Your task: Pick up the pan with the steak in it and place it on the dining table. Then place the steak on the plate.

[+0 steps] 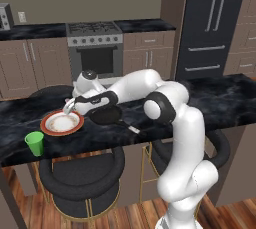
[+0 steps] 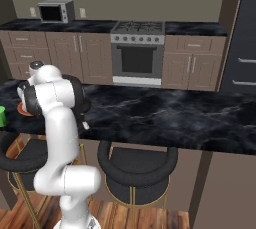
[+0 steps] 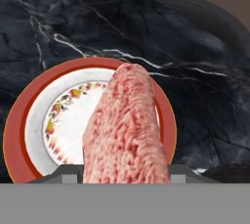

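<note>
The pink-red steak [image 3: 127, 130] hangs close in front of the hand camera, over the right half of the orange-rimmed plate [image 3: 19, 120]. My gripper [image 1: 69, 106] is shut on the steak just above the plate [image 1: 61, 123]; its fingertips are visible on either side of the meat. The black pan [image 1: 106, 116] sits on the black marble dining table [image 1: 215, 100] right of the plate, its thin handle pointing toward the near edge. Its inside looks bare.
A small green cup [image 1: 35, 143] stands near the table's front edge, left of the plate. Black bar stools [image 1: 82, 173] sit under the table. The stove [image 1: 95, 33] and brown cabinets line the back wall.
</note>
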You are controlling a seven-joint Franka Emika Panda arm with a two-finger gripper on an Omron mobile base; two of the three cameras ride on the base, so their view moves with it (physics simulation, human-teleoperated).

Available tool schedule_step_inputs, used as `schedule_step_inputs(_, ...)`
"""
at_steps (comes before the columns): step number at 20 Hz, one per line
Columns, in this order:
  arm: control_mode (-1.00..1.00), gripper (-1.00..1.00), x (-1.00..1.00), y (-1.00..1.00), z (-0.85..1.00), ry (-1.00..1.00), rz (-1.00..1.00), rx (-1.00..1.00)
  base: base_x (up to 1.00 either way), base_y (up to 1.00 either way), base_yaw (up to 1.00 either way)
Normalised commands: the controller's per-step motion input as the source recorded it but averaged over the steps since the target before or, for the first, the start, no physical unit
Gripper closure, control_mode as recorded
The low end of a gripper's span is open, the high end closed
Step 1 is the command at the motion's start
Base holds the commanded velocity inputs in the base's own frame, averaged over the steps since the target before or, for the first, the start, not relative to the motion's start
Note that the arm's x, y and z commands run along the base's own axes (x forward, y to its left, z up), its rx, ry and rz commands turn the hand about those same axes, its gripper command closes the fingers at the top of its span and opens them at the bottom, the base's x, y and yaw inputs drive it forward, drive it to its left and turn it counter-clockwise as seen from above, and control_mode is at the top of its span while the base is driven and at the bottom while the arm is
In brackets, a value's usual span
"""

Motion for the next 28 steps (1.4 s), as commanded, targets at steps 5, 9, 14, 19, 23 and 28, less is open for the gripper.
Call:
schedule_step_inputs(5,-1.00,1.00,-0.04,0.23,-0.14,0.00,0.00,0.00,0.00,0.00,0.00)
schedule_step_inputs(9,-1.00,1.00,0.00,0.29,-0.17,0.00,0.00,0.05,0.00,0.00,0.00)
schedule_step_inputs(14,-1.00,1.00,0.00,0.24,-0.16,0.00,0.00,0.09,0.00,0.00,0.00)
schedule_step_inputs(19,-1.00,1.00,0.00,0.18,-0.14,0.00,0.00,0.03,0.00,0.00,0.00)
schedule_step_inputs(23,-1.00,1.00,0.00,0.08,-0.15,0.00,0.00,0.00,0.00,0.00,0.00)
schedule_step_inputs(28,-1.00,1.00,0.00,0.06,-0.15,0.00,0.00,0.00,0.00,0.00,0.00)
